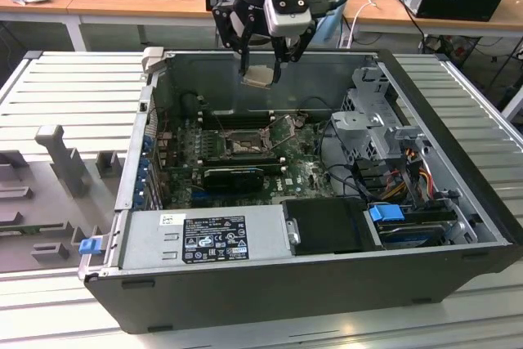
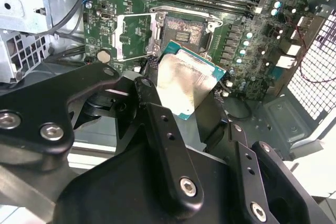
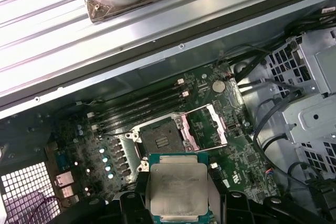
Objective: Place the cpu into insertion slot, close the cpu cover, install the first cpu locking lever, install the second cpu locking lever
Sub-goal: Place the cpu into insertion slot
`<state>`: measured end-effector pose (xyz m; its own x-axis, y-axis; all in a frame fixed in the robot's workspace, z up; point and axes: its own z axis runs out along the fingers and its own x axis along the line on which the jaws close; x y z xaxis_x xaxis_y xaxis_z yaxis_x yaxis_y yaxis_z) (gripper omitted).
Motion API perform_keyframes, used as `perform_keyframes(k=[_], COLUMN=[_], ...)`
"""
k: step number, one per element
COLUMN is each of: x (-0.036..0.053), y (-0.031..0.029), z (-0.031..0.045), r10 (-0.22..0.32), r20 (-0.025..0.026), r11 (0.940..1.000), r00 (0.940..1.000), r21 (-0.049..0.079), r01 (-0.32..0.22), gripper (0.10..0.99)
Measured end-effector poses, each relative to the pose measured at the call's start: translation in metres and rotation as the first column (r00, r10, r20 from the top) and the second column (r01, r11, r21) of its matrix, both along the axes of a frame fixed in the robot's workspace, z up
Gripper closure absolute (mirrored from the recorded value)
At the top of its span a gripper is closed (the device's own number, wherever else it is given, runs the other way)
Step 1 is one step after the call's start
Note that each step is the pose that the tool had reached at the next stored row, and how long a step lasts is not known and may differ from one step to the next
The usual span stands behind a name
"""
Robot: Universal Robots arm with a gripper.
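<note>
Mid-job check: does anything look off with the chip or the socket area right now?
The cpu, gripped in the end effector, has a blotchy, smeared metal face, like old residue. The insertion slot sits bare with the cpu cover swung open beside it.

First wrist view: cpu lower rim runs off the edge. Second wrist view: one cpu corner behind a finger. Exterior view: slot pins too small to tell.
</note>
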<state>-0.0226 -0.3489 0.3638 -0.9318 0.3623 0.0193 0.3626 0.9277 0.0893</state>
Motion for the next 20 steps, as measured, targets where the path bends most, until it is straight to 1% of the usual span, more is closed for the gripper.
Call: perform_keyframes(k=[9,18,20], x=[-0.0001,-0.0001,-0.0001], y=[0.0,0.0,0.0], z=[0.0,-0.0001,-0.0012], r10=[-0.051,-0.104,-0.108], r20=[0.0,-0.0001,0.0], r11=[0.9987,0.9946,0.9942], r00=[0.9987,0.9946,0.9942], r21=[0.0,0.0,0.0], r01=[0.051,0.104,0.108], gripper=[0.557,0.557,0.557])
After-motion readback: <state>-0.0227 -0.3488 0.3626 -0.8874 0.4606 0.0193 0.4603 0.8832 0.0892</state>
